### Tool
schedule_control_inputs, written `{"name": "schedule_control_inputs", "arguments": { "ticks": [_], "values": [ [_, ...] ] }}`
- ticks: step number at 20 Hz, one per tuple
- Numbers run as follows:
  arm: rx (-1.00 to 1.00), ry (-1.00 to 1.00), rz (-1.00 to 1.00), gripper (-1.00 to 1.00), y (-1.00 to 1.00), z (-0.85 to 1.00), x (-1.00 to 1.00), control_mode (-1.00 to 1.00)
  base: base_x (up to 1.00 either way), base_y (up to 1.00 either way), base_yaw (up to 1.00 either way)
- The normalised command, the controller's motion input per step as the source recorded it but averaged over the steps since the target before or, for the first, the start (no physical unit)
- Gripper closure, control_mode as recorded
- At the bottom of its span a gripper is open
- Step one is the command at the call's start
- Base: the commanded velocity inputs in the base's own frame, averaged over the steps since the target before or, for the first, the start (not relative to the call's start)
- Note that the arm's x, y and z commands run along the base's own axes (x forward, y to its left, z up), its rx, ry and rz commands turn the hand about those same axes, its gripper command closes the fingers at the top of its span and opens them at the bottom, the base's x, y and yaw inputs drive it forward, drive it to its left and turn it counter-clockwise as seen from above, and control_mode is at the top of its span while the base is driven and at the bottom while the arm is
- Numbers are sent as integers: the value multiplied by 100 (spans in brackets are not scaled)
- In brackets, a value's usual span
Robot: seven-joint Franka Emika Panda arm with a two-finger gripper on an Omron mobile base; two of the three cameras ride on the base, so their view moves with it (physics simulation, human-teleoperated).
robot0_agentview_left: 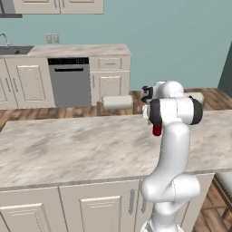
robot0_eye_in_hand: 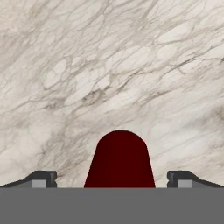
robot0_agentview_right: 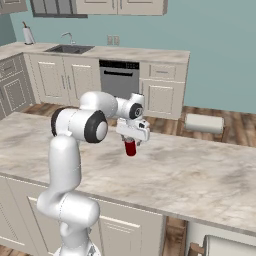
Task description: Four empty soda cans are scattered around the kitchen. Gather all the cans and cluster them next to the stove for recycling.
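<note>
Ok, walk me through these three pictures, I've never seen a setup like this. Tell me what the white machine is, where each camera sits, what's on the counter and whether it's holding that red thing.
The white machine is a robot arm on a driving base, in a simulated kitchen. Two pictures come from cameras on the base behind the arm, one to its left and one to its right, so they show the same scene from two sides. The third comes from a camera on the hand, looking down along the gripper.

The arm reaches over a marble island counter. A red soda can stands upright on it, directly under the gripper. In the hand view the can sits between the two dark fingertips, with a gap on each side. So the gripper is open around the can and has not closed on it; nothing is held yet.

Behind are cabinets, a dishwasher and a sink.
</note>
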Motion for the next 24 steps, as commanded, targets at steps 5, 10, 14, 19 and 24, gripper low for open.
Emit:
{"name": "schedule_control_inputs", "arguments": {
  "ticks": [5, 10, 14, 19, 24],
  "values": [
    [0, 0, 0, -100, 0, 0, 3, -100, 0, 0, 0],
    [0, -3, 0, -100, -3, 1, 0, -100, 0, 0, 0],
    [-1, -6, 0, -100, -3, 8, 0, -100, 0, 0, 0],
    [-2, -5, 0, -100, -6, 11, -2, -100, 0, 0, 0],
    [0, -1, 0, -100, -2, 5, -7, -100, 0, 0, 0]
  ]
}}
